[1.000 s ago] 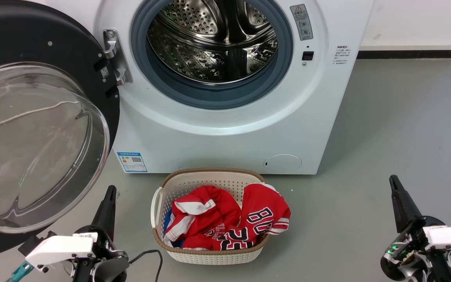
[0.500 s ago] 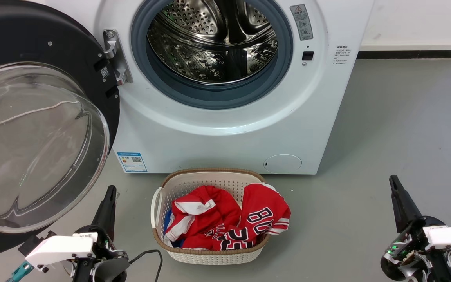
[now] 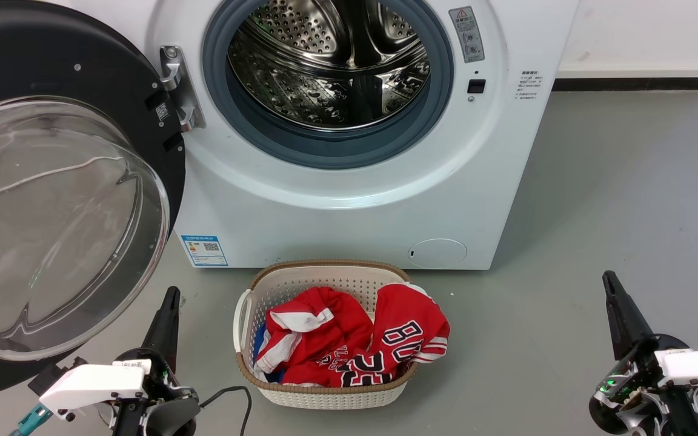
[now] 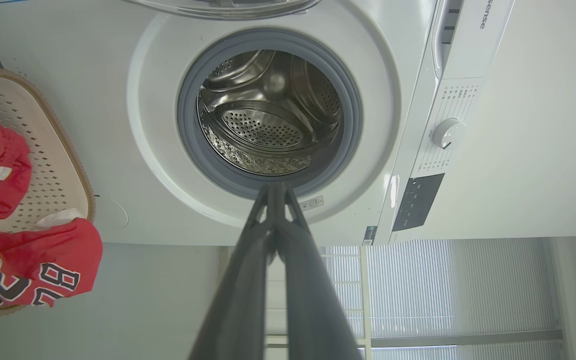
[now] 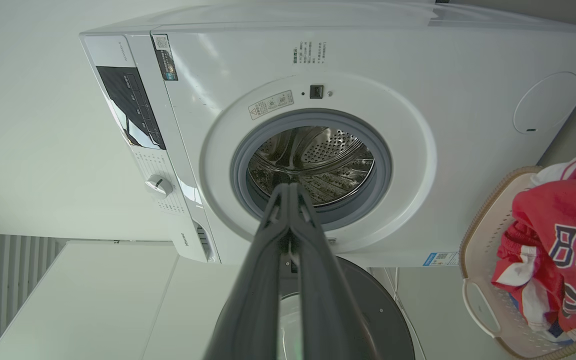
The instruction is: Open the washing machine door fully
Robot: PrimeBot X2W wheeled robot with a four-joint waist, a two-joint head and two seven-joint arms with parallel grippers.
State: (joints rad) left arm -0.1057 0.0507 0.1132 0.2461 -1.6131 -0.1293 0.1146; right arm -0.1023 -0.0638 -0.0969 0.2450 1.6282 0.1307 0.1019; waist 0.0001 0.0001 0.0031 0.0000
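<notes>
Floor: smooth grey, matte, faint soft shadow across it. Wall behind: plain white, pale ledge at foot, dark skirting strip where wall meets floor. Left wrist view: pale slatted blinds over window, daylight glowing through, white upright frame beside them. Right wrist view: more blinds, white flat-sided cabinet next to them, kind unclear. Light soft, even, cool.
</notes>
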